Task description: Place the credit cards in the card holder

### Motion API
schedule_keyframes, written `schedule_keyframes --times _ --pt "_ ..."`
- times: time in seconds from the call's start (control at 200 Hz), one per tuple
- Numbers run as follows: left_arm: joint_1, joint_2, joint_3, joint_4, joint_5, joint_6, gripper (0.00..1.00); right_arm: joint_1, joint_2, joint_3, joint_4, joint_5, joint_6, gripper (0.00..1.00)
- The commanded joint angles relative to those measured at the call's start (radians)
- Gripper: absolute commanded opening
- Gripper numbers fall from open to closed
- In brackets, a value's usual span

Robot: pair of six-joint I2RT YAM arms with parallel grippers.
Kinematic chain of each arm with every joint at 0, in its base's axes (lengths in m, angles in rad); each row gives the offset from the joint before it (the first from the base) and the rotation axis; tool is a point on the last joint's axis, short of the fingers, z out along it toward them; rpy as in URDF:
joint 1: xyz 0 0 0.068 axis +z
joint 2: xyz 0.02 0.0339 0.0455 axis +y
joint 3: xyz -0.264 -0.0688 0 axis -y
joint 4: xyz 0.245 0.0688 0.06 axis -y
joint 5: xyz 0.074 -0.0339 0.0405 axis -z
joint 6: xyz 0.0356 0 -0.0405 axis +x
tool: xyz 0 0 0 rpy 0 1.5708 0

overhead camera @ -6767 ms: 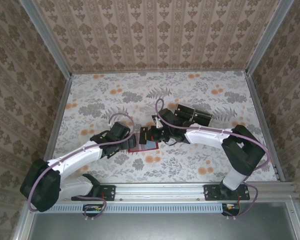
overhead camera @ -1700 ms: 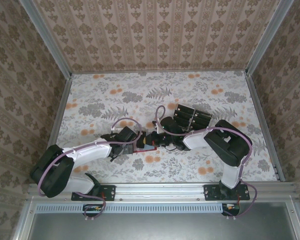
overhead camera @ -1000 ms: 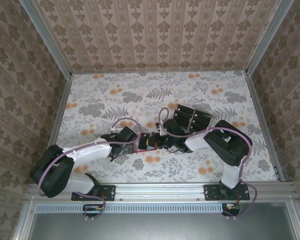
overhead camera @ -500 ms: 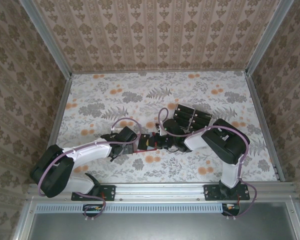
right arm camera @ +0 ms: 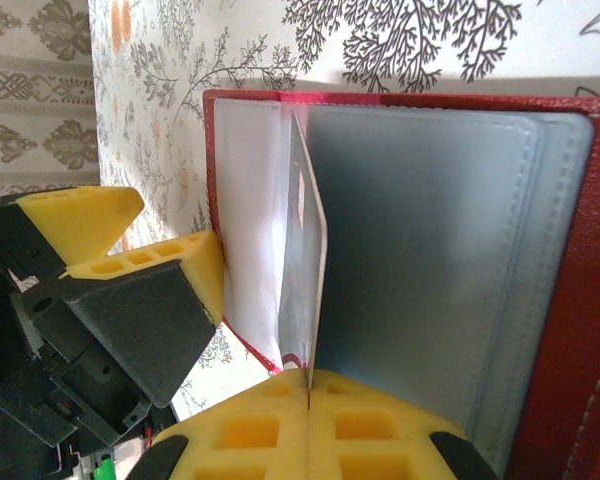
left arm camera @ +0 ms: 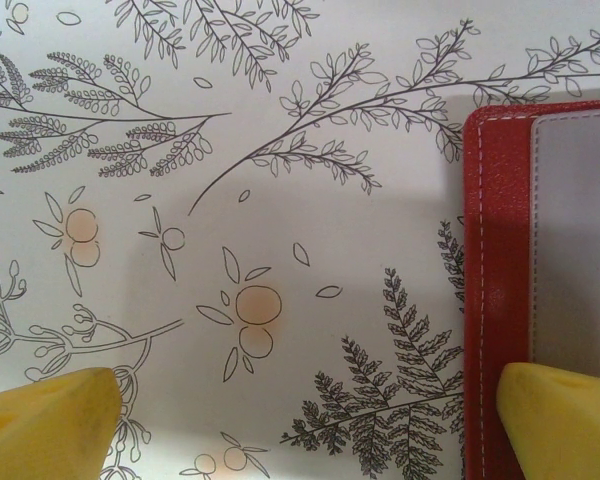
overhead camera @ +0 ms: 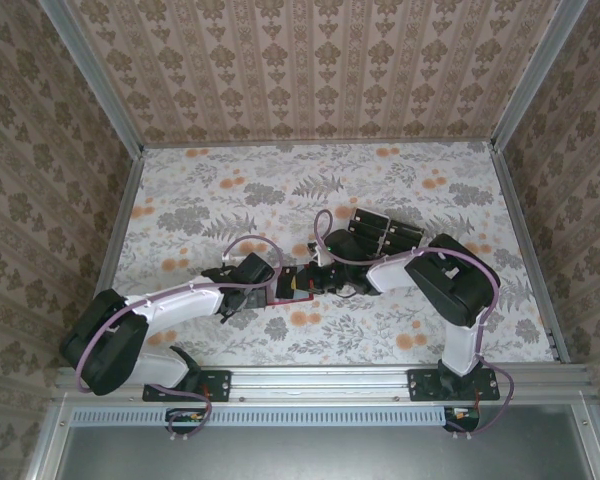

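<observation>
Your right gripper (right arm camera: 308, 385) is pinched tight on one credit card (right arm camera: 302, 270) — edge-on, standing in the open card holder (right arm camera: 570, 300), mid-table. Your left gripper (left arm camera: 305, 425) gapes fully, gripping nothing — one finger (left arm camera: 565, 420) over the holder's red border. Loose credit cards (overhead camera: 385, 233) sit at the holder's 2 o'clock.

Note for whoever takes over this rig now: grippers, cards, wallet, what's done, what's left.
Left gripper: open, straddling one edge of the small red leather-like folding wallet, which lies open on the floral tablecloth.
Right gripper: shut on a thin pale sheet standing on edge inside the wallet; card or sleeve, unclear.
Black rectangular cards: piled on the cloth behind the right arm.
Done: wallet is open. Left: load the cards; none visibly seated.
</observation>
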Motion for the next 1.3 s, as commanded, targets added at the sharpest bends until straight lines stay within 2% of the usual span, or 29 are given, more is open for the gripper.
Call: schedule_keyframes --times 0.0,0.31,1.295 --pt "0.007 0.012 -0.012 -0.019 -0.013 -0.004 1.00 -0.008 0.030 0.030 -0.101 -0.039 -0.044 0.00" --pt "0.009 0.014 -0.016 -0.013 -0.011 -0.003 1.00 -0.010 0.052 0.067 -0.156 -0.069 -0.060 0.00" --pt "0.011 0.026 -0.024 0.012 -0.004 0.001 1.00 -0.008 0.115 0.173 -0.314 -0.056 -0.054 0.00"
